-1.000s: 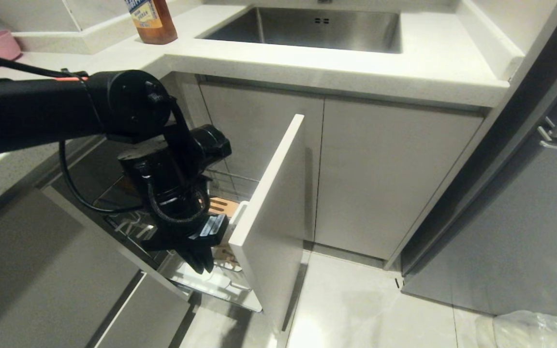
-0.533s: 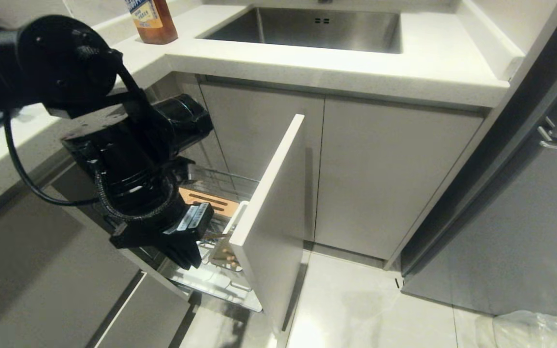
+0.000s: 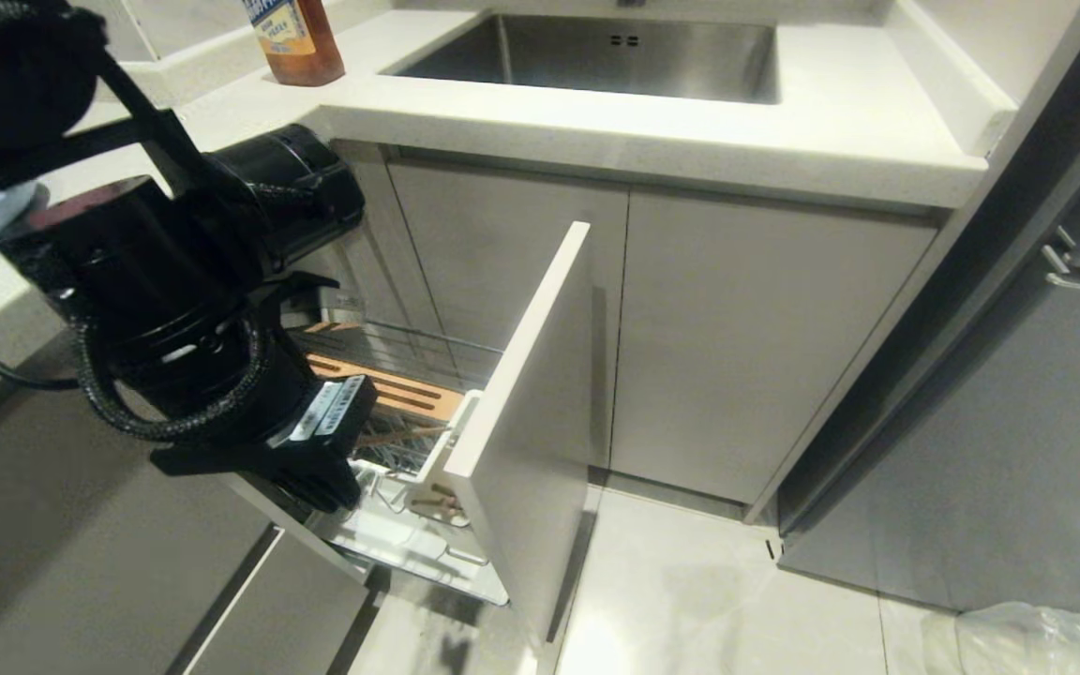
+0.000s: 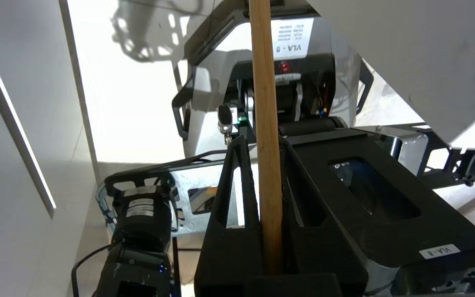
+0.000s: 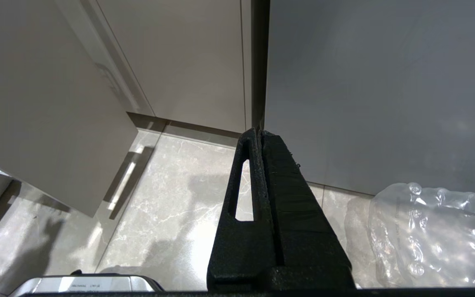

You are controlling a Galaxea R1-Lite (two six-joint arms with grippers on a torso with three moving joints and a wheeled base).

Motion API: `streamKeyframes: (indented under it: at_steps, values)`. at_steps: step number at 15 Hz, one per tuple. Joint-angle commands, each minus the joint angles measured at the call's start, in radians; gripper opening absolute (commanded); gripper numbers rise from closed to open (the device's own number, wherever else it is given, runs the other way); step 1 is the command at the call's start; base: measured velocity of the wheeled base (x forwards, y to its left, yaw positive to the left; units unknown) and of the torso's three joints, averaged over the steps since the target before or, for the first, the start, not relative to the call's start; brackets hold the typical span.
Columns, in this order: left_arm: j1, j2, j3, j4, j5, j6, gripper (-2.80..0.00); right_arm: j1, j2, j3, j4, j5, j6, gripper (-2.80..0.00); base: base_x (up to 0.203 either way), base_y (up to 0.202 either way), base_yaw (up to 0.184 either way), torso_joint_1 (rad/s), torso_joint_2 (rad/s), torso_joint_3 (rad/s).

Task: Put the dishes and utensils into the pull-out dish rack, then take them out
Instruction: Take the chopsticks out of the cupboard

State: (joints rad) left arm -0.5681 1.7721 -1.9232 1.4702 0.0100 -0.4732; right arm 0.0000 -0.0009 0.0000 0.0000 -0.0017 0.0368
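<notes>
Gripping a chopstick [image 4: 267,123] between closed jaws, the left gripper [image 3: 315,483] hangs above the pull-out dish rack [image 3: 409,412], left of its drawer front [image 3: 526,412]; held so narrowly, the stick could pivot or slip out, or its hidden lower end could catch the rack's wires; off to the right, the right gripper [image 5: 262,142] is parked over the floor, closed and empty.

Dim, cool head view; blown-out white glare behind the left wrist view; soft floor [image 5: 171,214] shadows.
</notes>
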Motion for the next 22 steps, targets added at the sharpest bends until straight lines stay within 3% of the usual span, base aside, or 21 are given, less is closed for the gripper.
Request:
streamKeyframes:
  at_steps: [1,6,15,18,22]
  values:
    - [-0.006,-0.032,0.000,0.007,0.002,-0.002,-2.80,0.000,0.001,0.000,0.000,0.000,0.000,-2.80,0.000,0.000,0.000,0.000,0.00,0.000]
    - [-0.080,-0.152,-0.001,-0.016,0.079,-0.042,-2.80,0.000,0.001,0.000,0.000,0.000,0.000,-2.80,0.000,0.000,0.000,0.000,0.00,0.000]
    - [-0.115,-0.409,0.000,-0.236,0.214,-0.070,-2.80,0.000,0.001,0.000,0.000,0.000,0.000,-2.80,0.000,0.000,0.000,0.000,0.00,0.000]
    - [-0.033,-0.456,0.001,-0.342,0.246,-0.070,-2.80,0.000,0.001,0.000,0.000,0.000,0.000,-2.80,0.000,0.000,0.000,0.000,0.00,0.000]
    - [0.219,-0.453,0.001,-0.464,0.298,-0.071,-2.80,0.000,0.001,0.000,0.000,0.000,0.000,-2.80,0.000,0.000,0.000,0.000,0.00,0.000]
